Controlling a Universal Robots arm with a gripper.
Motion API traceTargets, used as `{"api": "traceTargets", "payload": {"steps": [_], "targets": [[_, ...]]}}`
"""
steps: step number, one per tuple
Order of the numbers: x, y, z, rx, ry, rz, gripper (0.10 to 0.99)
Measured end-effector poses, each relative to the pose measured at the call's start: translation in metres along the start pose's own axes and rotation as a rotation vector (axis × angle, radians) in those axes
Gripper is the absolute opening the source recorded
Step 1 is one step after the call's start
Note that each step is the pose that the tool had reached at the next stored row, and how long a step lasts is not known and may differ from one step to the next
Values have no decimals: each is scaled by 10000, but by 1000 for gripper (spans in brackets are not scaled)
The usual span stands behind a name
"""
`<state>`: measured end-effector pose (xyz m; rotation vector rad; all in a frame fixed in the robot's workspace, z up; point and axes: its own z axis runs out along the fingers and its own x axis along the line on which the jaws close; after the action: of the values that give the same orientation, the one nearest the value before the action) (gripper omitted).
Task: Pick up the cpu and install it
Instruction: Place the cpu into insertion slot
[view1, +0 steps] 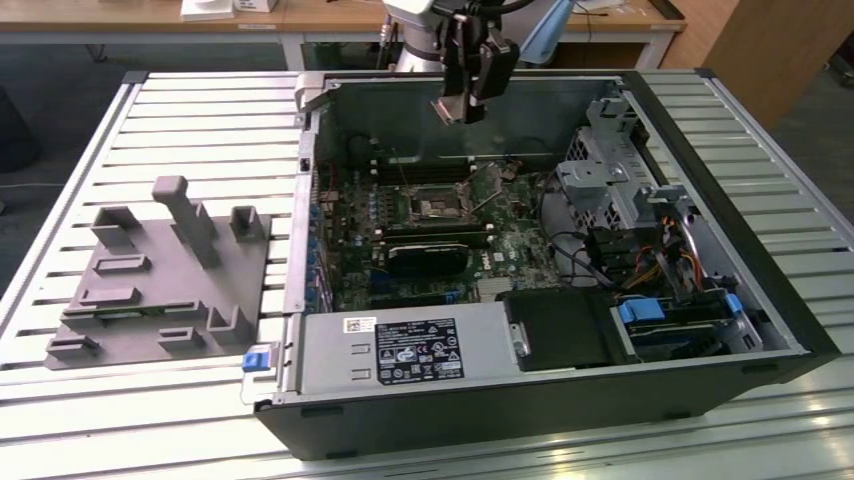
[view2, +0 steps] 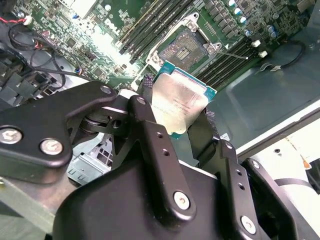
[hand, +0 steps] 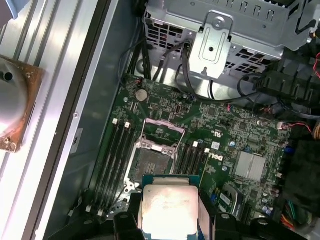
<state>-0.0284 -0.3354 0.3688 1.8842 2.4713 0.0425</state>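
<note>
CPU (view2: 177, 102) is already picked up: in both wrist views it sits between the black fingers (view2: 150, 132) of the gripper (view1: 465, 108), which is closed on its two opposite edges, pale metal top facing the cameras. In the exterior view the gripper hangs in the air above the open computer case (view1: 787, 300), over the back part of the motherboard and well clear of it. The socket (hand: 150, 162) lies below with its contact field bare and, as far as I can tell, its metal frame open, so the install is not done. The grey fixture (view1: 160, 280) stands on the slatted surface (view1: 80, 130) at the exterior view's left.

As for writing, faint lines of print cross the CPU's top, a white logo is printed on the motherboard beside the memory slots, and a black-and-white label (view1: 416, 352) covers the power supply.
</note>
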Motion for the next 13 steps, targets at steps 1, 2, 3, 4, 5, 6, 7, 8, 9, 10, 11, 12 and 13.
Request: {"api": "traceTargets", "payload": {"steps": [1,2,3,4,5,6,7,8,9,10,11,12,13], "targets": [[0,0,0,1,-2,42,533],[0,0,0,1,-3,79,533],[0,0,0,2,-5,112,533],[0,0,0,2,-6,143,533],[0,0,0,2,-8,173,533],[0,0,0,3,-9,205,533],[0,0,1,3,-11,235,533],[0,0,1,3,-12,266,533],[0,0,1,3,-13,297,533],[0,0,1,4,-14,327,533],[0,0,2,4,-15,358,533],[0,0,2,4,-17,390,533],[0,0,2,5,-18,425,533]]}}
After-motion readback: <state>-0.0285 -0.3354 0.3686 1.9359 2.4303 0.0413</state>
